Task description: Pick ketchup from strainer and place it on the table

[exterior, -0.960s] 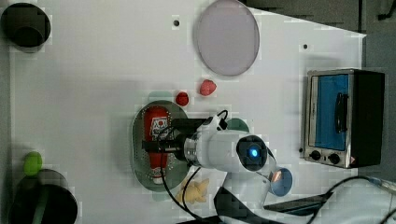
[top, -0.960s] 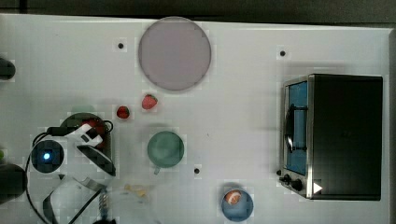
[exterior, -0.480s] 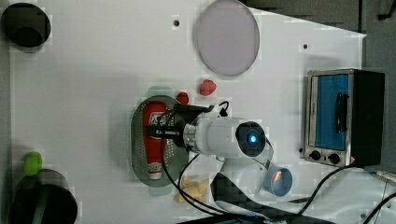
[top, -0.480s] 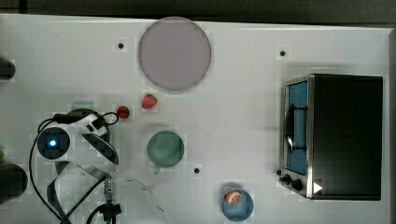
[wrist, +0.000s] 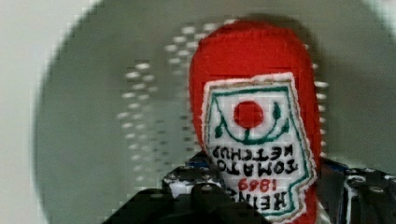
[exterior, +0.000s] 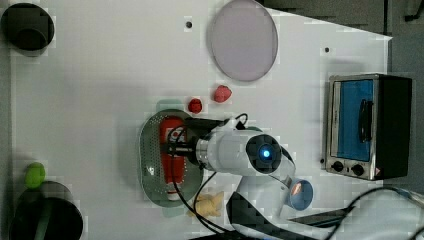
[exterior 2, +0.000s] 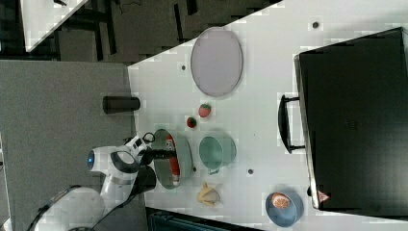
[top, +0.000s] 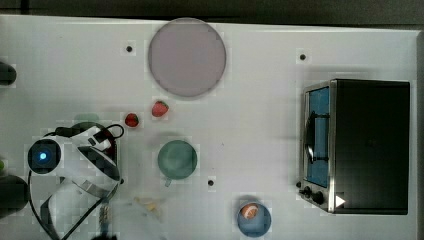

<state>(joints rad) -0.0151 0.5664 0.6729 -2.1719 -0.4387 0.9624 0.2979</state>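
Top view
- tabletop (top: 260, 100): white, with a few small dark holes.
- plate (top: 186, 56): round, pale lilac, nothing on it.
- cup (top: 177, 159): round, green, near the middle.
- strawberries (top: 131, 120): two, just beside each other, between plate and cup.
- oven (top: 357, 146): black, blue glass door, knobs at one end, on the top view's right.
- bowl (top: 254, 217): blue, holds an orange-and-white thing.
- arm (top: 70, 160): over the strainer (top: 87, 122), of which a green edge shows.

Left view
- strainer: pale green oval with rows of holes.
- ketchup (exterior: 171, 135): red, lies lengthwise inside the strainer.
- pincer (exterior: 176, 149): reaches in from above, across the ketchup's middle.
- black cylinders (exterior: 27, 27): one in each corner on the left view's left, with a small green thing (exterior: 35, 175) by the lower one.
- yellow thing (exterior: 209, 204): just beside the strainer's end.

Right view
- ketchup: inside the strainer, white cap toward the right view's bottom.
- black cylinder: stands at the tabletop's edge, against the grey floor (exterior 2: 62, 96).

Wrist view
- label (wrist: 258, 140): white patch edged green, red dot with green sprigs; reads "HEINZ", "1869", "TOMATO KETCHUP", seen upside down.
- pincer: clenched on the ketchup, one finger on each side of its body.
- ketchup: rests in the strainer's holed bowl.
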